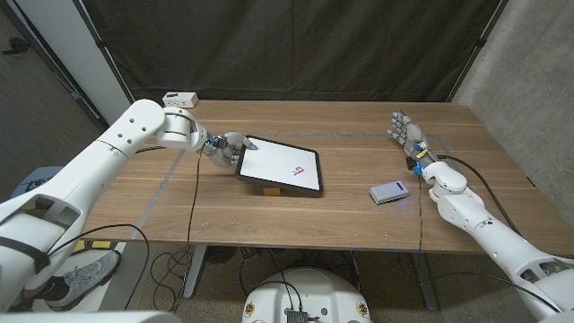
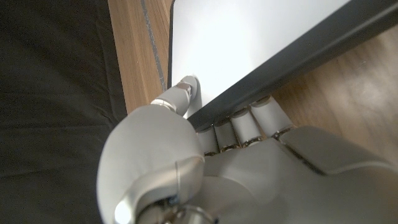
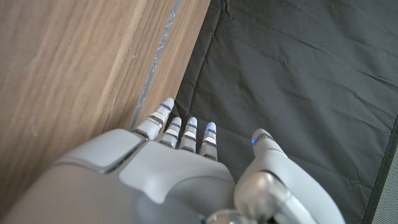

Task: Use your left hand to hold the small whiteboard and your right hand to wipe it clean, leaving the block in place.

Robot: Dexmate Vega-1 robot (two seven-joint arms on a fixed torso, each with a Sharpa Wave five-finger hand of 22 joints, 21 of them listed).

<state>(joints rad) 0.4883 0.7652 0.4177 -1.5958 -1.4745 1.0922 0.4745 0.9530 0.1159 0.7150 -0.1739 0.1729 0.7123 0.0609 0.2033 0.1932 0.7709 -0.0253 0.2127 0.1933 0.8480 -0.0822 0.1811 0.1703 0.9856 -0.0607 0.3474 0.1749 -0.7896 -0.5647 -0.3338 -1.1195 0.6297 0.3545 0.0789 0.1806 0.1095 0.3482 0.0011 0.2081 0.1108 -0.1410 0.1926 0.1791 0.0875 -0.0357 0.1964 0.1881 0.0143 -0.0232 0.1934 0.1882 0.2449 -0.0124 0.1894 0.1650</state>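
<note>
The small whiteboard (image 1: 279, 166) lies tilted near the middle of the wooden table (image 1: 341, 215), resting on a block (image 1: 269, 188) under its near edge. The left hand (image 1: 221, 149) grasps its left edge, thumb on the white surface. A red mark (image 1: 300, 171) is on the board. To the right of the whiteboard lies an eraser (image 1: 388, 192). Further right, the right hand (image 1: 408, 136) holds nothing, fingers apart.
</note>
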